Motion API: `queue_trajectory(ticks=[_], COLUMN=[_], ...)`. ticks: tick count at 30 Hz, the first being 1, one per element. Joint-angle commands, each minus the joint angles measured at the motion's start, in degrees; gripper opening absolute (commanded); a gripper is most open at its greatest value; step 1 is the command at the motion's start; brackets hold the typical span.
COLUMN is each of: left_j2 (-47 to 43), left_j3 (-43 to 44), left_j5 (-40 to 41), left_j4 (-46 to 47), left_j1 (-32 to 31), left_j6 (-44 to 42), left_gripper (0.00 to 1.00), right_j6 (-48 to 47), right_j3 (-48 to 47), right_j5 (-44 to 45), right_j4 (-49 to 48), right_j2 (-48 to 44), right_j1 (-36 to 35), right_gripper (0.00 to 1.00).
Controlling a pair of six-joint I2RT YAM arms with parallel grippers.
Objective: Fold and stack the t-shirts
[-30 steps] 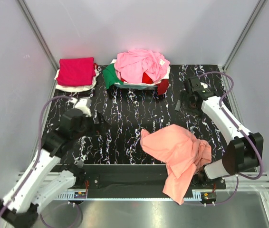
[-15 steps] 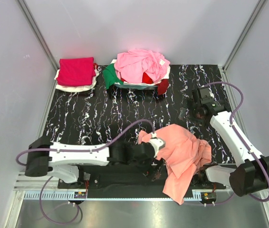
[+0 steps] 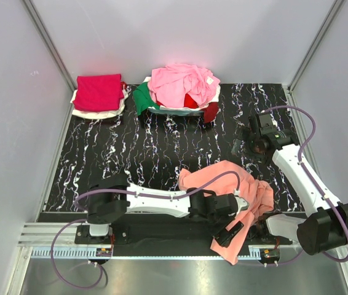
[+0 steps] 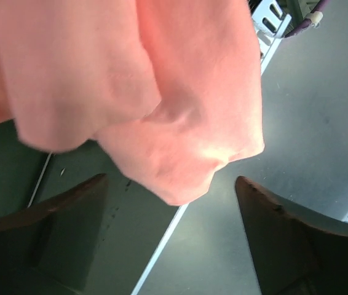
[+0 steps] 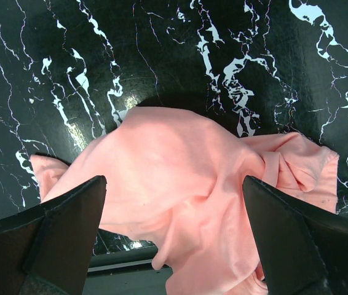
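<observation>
step: early in the fold. salmon-orange t-shirt [image 3: 232, 187] is not spread yet, and I read this as the approach to grab it
shirt location: near-right part of the black marble-patterned mat [image 3: 155, 147], bunched up, with one end drooping over the near table edge past the rail [image 3: 162, 249]
left gripper [image 3: 231, 232]: jaws wide apart, down at the hanging end, gripping nothing. In the wrist view the cloth lobe hangs between the fingers [image 4: 51, 227] without touching them
right gripper [image 3: 243, 146]: fully spread, hovering over the mat behind the shirt and looking down on it, empty
next move: left jaws need to close on a single edge of the drooping part, then right takes a far corner so the two can pull the shirt flat on the mat. Risk is pinching two layers
unclear: cannot tell whether the hanging lobe is hem or sleeve, the wrist view is too close
material: thin soft cotton, matte, limp, with rounded folds and no crease holding
shape now: irregular heap, ridge down the right side, tongue over the edge
done stack: crimson-magenta shirt [image 3: 98, 91] folded square on a white one [image 3: 94, 113], far-left corner
waiting pile: light pink [image 3: 180, 83], green [image 3: 141, 98] and red [image 3: 191, 101] shirts heaped loosely at far centre
mat: hard, glossy, white-veined
</observation>
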State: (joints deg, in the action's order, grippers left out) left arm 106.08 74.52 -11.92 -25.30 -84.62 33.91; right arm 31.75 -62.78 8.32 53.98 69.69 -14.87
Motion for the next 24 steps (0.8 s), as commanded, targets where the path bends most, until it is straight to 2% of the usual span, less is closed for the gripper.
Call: queue_trajectory(ticks=[1,6,9,12,13,14,20,23,24], left_j2=[2.6,7.5,8.2,8.0,8.0,7.9,3.3,-5.0,-10.6], left_j3=[4.2,7.1,6.9,5.7,5.7,5.6,2.0,-0.4,-1.0], left_j5=[-5.4,-7.1,-6.7,-6.2,-5.1,-4.5,0.6,5.8,7.2], left_j4=[-1.2,-4.1,-4.1,-3.6,-4.0,-4.6,-4.4,-8.6,-10.4], left_j1=[0.0,0.1,0.2,0.4,0.5,0.5,1.3,2.5,3.9], left_j6=[-2.2,-2.0,-1.3,-0.4,-0.2,0.2,2.1,3.4,3.8], left_gripper=[0.82,0.55,0.45,0.20,0.03,0.00,0.00,0.00,0.00], right_j6=[-0.5,-0.7,-0.6,-0.5,-0.5,-0.5,-0.4,-1.0,-1.2], right_j3=[-1.7,-1.1,-0.8,-0.3,-0.1,0.0,1.2,0.5,-0.1], right_j5=[0.4,-0.1,-0.3,-0.7,-0.8,-1.0,-2.3,-4.5,-7.2], right_j4=[-0.3,-0.4,-0.4,-1.0,-1.1,-1.2,-2.6,-3.1,-3.3], right_j2=[-1.0,-1.0,-1.2,-1.3,-1.3,-1.3,-2.0,-2.2,-2.2], right_j1=[0.4,0.5,0.5,0.5,0.5,0.5,0.5,0.5,0.5], right_gripper=[1.00,1.00,1.00,1.00,1.00,1.00,1.00,1.00,1.00])
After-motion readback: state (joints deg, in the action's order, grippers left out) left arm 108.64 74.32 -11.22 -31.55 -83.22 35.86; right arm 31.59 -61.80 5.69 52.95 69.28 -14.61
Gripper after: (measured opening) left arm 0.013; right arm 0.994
